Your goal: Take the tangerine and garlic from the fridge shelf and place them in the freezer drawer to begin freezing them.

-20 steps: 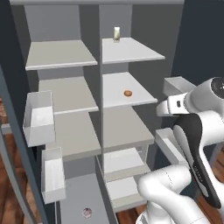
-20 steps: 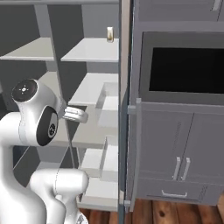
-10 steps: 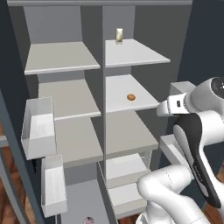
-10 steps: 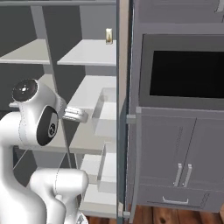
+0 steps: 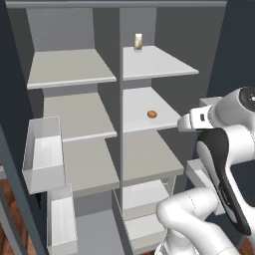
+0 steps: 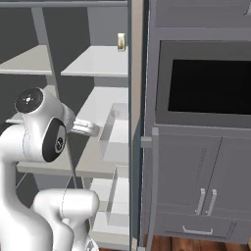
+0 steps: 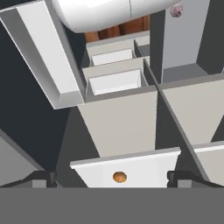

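The tangerine (image 5: 152, 114) is a small orange-brown ball lying on the second fridge shelf (image 5: 137, 102) of the right column. My gripper (image 5: 181, 124) hangs just right of that shelf, level with the fruit and apart from it. In the hand view the tangerine (image 7: 119, 176) lies on the pale shelf (image 7: 148, 164), seen between my fingertips (image 7: 41, 178). The gripper (image 7: 112, 181) is open with nothing in it. The pinkish garlic (image 7: 176, 11) rests on a grey floor low in the left column. I cannot tell which low grey compartment is the freezer drawer.
A pale upright carton (image 5: 138, 42) stands on the top right shelf. Walled door bins (image 5: 42, 154) hang on the open left door, and other bins (image 6: 115, 132) sit on the right door. A grey cabinet with a dark oven window (image 6: 211, 78) stands right of the fridge.
The whole scene has slid down and right in the left base view, so the camera has moved. The garlic on the low floor has left that view. The gripper stays open.
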